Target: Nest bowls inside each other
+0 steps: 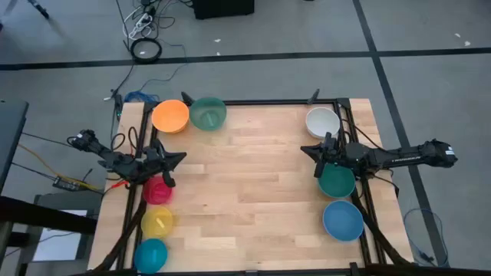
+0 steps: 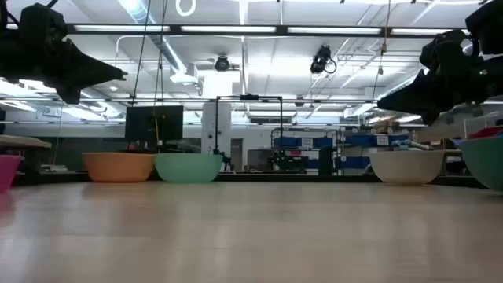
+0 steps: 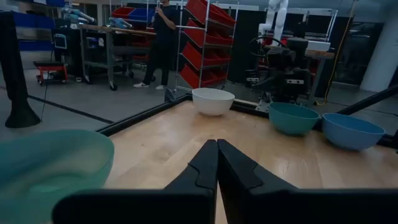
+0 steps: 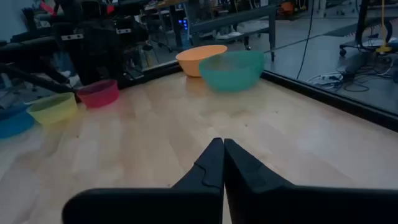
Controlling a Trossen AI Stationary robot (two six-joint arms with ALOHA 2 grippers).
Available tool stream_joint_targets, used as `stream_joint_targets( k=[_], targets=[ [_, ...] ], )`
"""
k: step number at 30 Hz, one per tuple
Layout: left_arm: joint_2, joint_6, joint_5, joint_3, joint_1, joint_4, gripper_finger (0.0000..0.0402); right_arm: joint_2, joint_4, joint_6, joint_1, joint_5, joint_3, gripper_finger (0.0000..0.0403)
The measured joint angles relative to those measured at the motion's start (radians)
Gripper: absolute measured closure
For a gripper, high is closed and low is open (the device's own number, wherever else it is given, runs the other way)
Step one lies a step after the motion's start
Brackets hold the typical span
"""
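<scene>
Eight bowls stand upright along the table's sides, each on its base, none inside another. Orange (image 1: 170,116) and pale green (image 1: 207,113) are at the far left. Magenta (image 1: 157,189), yellow (image 1: 157,221) and cyan (image 1: 151,254) run down the left edge. White (image 1: 322,121), teal (image 1: 337,181) and blue (image 1: 342,220) run down the right edge. My left gripper (image 1: 180,159) hovers shut above the table beside the magenta bowl, pointing right. My right gripper (image 1: 304,150) hovers shut between the white and teal bowls, pointing left. Both sets of fingers (image 3: 217,142) (image 4: 222,140) hold nothing.
The wooden tabletop (image 1: 253,184) between the two rows of bowls is bare. A black frame (image 1: 268,102) borders the table. Cables lie on the floor beyond the far edge. In the left wrist view a person (image 3: 163,37) stands by red shelving far behind the table.
</scene>
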Motion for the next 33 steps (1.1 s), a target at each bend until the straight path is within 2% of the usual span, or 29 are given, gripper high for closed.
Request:
stream_joint_targets(
  k=[31,33],
  targets=[
    [0.0,0.0,0.0,0.0,0.0,0.0,0.0385,0.0,0.0,0.0,0.0,0.0,0.0,0.0403],
    [0.0,0.0,0.0,0.0,0.0,0.008,0.0385,0.0,0.0,-0.057,0.0,0.001,0.0,0.0403]
  ],
)
